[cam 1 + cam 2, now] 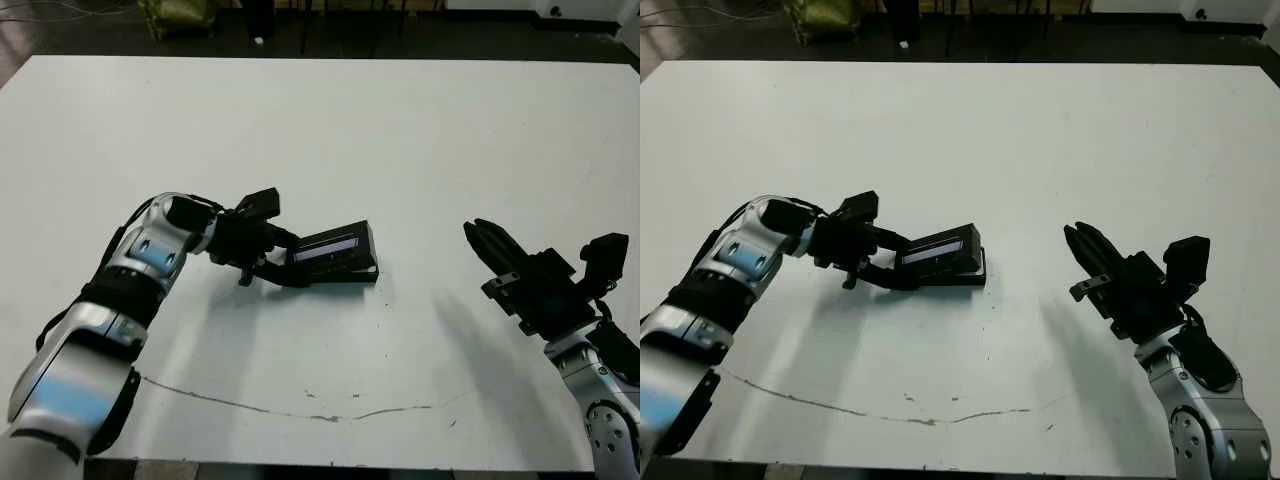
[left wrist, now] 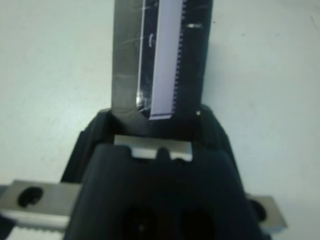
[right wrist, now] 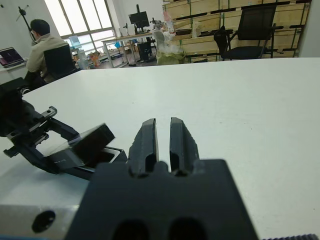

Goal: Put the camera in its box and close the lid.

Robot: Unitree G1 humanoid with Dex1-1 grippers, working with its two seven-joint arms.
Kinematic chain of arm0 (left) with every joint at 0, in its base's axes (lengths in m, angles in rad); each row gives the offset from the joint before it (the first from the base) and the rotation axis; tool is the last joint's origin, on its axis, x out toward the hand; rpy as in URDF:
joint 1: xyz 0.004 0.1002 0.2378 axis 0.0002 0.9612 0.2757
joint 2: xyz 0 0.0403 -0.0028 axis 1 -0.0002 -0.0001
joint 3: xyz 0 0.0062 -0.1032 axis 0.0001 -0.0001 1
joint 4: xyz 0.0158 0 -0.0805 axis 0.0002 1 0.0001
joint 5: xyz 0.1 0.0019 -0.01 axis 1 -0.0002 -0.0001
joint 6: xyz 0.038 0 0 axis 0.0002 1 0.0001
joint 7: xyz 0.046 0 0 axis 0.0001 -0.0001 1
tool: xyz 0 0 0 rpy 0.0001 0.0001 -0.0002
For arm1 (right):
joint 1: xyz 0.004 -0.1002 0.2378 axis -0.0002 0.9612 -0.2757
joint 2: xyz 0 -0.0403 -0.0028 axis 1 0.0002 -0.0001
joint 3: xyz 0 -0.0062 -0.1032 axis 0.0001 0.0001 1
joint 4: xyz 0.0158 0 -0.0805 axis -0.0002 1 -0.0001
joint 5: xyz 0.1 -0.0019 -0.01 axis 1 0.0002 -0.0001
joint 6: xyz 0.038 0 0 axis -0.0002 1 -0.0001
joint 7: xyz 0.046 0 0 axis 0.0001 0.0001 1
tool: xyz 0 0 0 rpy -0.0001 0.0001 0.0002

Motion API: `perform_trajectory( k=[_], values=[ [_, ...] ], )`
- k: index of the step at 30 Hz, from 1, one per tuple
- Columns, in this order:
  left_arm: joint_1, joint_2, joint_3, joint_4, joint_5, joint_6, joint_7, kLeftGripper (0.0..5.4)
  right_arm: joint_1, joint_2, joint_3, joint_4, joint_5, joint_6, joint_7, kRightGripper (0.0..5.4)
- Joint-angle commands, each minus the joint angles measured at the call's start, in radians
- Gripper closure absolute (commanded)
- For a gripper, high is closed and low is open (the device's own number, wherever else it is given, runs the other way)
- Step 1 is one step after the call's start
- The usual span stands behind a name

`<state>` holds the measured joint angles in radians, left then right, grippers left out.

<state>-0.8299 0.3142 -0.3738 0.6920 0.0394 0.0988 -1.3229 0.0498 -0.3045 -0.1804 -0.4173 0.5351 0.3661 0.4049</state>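
The left gripper (image 1: 283, 262) is seen clamped on the near end of the lid (image 1: 335, 247), which is held tilted, its far edge raised and its silvery stripe facing up. In the left wrist view the striped panel (image 2: 162, 55) is seen rising from between the black fingers. Under the tilted lid the box (image 1: 345, 274) is seen resting on the white table (image 1: 400, 140), a little left of the middle. The camera cannot be made out in any view. The right gripper (image 1: 492, 247) is held well apart from the box, above the table's right side, its two fingers (image 3: 147, 140) brought close together around nothing
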Motion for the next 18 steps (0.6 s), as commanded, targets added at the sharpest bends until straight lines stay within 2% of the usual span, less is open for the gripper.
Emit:
perform_trajectory(
  k=[1,6,11,18],
  values=[
    [-0.033,-0.027,-0.025,0.020,0.040,0.034,0.037,3.33,0.020,-0.001,-0.001,-0.005,-0.001,0.017,-0.013,5.40],
    [-0.035,-0.034,-0.062,-0.005,0.078,0.063,0.052,3.33,0.019,-0.004,-0.002,0.007,-0.004,0.012,-0.005,5.40],
    [-0.027,-0.043,-0.075,-0.027,0.080,0.121,0.048,3.33,0.022,-0.005,0.004,-0.014,-0.011,0.020,-0.017,5.40],
    [0.003,-0.028,-0.087,-0.159,0.090,0.267,0.062,3.33,0.023,0.000,0.004,0.002,-0.009,0.005,-0.012,5.40]
  ],
)
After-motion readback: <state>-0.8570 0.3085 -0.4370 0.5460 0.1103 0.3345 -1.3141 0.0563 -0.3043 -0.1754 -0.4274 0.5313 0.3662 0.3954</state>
